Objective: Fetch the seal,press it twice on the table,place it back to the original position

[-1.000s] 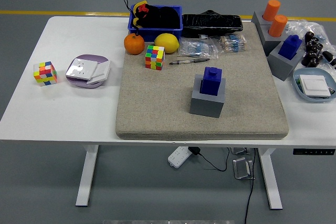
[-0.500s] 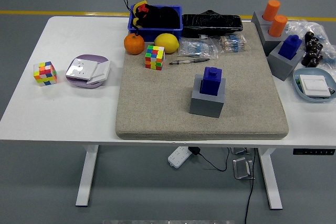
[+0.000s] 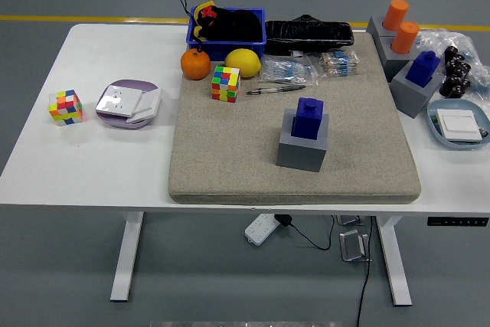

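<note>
A blue seal point(image 3: 307, 118) stands upright in a grey block holder point(image 3: 303, 147) near the middle of a beige felt mat point(image 3: 230, 166) on the white table point(image 3: 92, 166). A second blue seal point(image 3: 423, 67) sits in another grey holder point(image 3: 412, 91) at the right edge of the mat. Two orange seals point(image 3: 396, 14) point(image 3: 405, 37) stand in grey holders at the back right. Neither robot hand is in view.
A puzzle cube point(image 3: 226, 83), a pen point(image 3: 274, 89), an orange point(image 3: 195, 64), a lemon point(image 3: 243, 62) and a blue bin point(image 3: 227, 26) lie at the mat's back. Another cube point(image 3: 66, 106) and a purple plate point(image 3: 127, 104) sit left. A blue dish point(image 3: 458, 124) sits right.
</note>
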Robot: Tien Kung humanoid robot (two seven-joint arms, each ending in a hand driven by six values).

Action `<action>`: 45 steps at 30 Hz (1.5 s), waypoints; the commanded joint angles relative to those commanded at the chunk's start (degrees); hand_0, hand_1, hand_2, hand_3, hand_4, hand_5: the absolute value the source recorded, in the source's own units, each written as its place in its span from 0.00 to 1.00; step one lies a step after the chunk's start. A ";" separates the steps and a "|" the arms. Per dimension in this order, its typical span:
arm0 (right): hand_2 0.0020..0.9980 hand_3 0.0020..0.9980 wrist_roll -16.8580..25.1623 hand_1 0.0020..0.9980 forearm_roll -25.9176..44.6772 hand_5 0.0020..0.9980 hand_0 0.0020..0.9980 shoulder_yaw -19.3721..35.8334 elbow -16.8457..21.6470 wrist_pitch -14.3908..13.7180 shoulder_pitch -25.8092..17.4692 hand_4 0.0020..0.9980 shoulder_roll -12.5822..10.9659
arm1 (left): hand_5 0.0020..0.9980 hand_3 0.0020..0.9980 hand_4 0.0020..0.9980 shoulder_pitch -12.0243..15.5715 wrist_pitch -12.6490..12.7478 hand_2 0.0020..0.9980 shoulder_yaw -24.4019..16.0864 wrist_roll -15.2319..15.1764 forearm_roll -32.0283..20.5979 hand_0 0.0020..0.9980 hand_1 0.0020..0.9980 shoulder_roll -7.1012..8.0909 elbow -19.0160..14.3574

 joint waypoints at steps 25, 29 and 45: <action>0.80 0.79 -1.02 0.83 0.64 0.50 0.89 1.75 2.64 0.72 -1.85 1.00 -0.76 | 0.41 0.84 0.80 -0.57 0.31 0.79 1.85 0.02 -0.23 0.82 0.81 0.79 -0.09; 0.80 0.79 -1.04 0.83 0.63 0.50 0.89 1.67 2.57 0.70 -1.76 1.00 -0.83 | 0.41 0.84 0.80 -0.78 0.31 0.79 1.76 0.05 0.02 0.82 0.81 0.78 -0.19; 0.79 0.79 -1.33 0.82 0.73 0.47 0.89 1.41 2.96 0.60 -2.16 0.98 -0.73 | 0.41 0.84 0.80 -0.71 0.60 0.79 1.11 0.11 0.13 0.81 0.82 0.48 -0.12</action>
